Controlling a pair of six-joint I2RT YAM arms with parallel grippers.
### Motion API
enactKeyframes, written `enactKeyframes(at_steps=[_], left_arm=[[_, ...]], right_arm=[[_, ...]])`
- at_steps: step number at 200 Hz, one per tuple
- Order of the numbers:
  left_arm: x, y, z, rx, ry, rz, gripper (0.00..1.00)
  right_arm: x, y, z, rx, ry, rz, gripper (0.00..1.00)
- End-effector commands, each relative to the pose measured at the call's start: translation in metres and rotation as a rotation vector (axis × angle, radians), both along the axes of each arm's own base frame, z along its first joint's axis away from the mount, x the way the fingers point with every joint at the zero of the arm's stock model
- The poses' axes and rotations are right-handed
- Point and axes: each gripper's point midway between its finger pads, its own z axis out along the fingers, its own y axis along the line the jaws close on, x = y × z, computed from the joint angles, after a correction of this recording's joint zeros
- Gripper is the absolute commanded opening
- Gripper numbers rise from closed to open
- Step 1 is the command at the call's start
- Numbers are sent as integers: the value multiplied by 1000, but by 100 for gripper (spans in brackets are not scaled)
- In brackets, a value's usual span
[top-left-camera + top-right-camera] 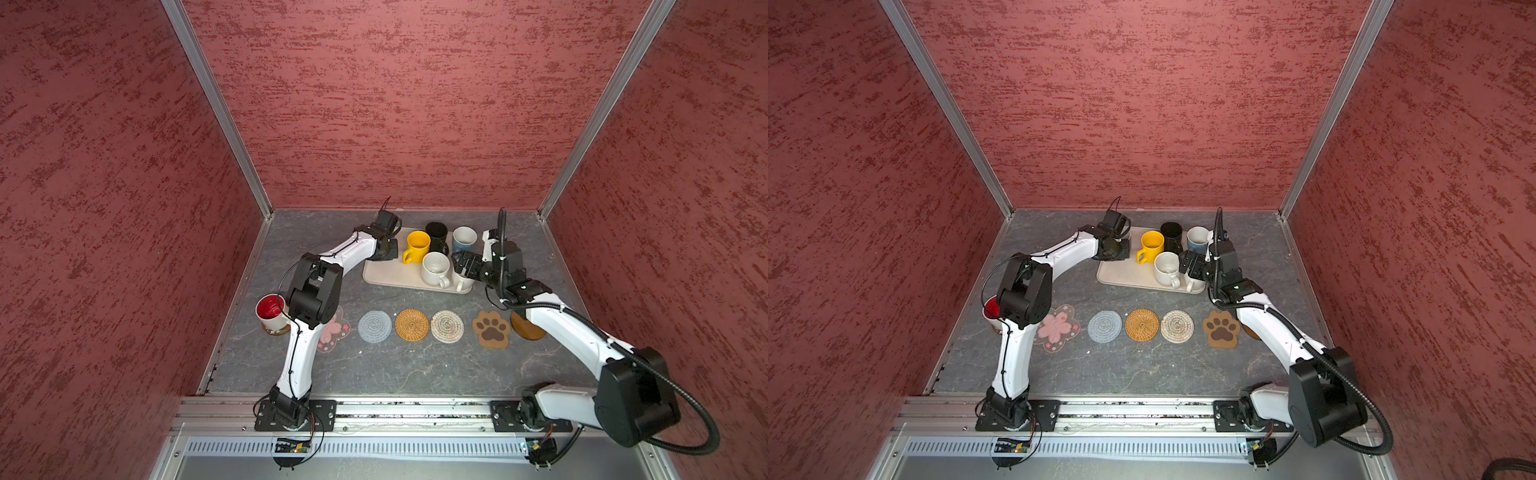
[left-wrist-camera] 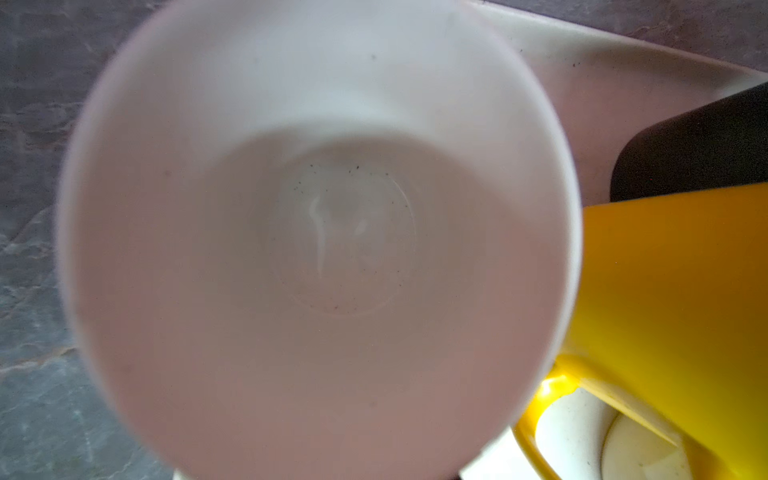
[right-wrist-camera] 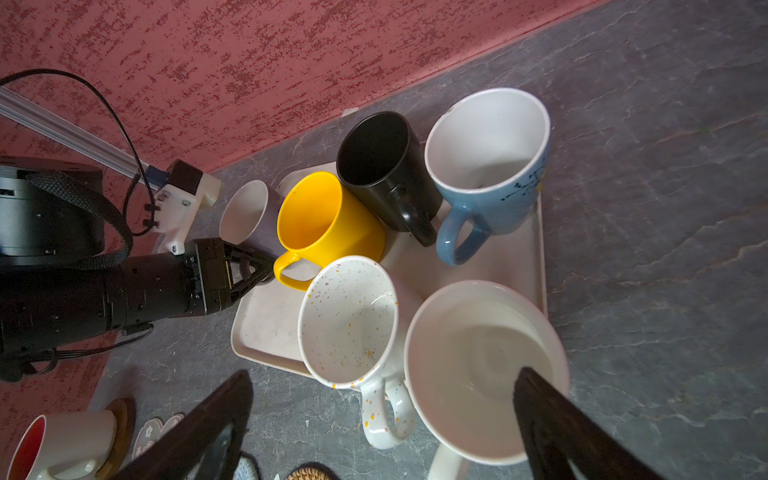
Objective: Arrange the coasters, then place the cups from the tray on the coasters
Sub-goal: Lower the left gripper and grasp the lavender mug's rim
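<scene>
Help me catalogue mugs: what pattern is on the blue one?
Blue mug: dark branch-like lines, clearest in the right wrist view.

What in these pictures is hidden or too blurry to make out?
Plain white mug: the left gripper covers most of it in both top views; blurred in the left wrist view; grip itself unseen.
Brown wooden disc: mostly under the red-lined white mug.
Second brown wooden disc: partly under the right arm in both top views.

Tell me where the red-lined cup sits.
In both top views the red-lined cup stands at the coaster row's left end on a wooden coaster, beside the pink flower coaster.
</scene>
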Motion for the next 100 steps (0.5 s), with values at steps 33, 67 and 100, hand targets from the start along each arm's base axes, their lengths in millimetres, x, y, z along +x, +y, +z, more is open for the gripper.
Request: enactKeyframes(at_steps=[33,67,100], left_arm=[[3,2,13,4,-20,-8,0],[1,1,32,-10,-51,-14,0],[-5,-3,60,-20,-105,-37,0]], right_arm=[[4,0,2,6,-16,5,98],[3,3,0,-24,-21,43,99],[0,3,7,-36,-31,56,99]])
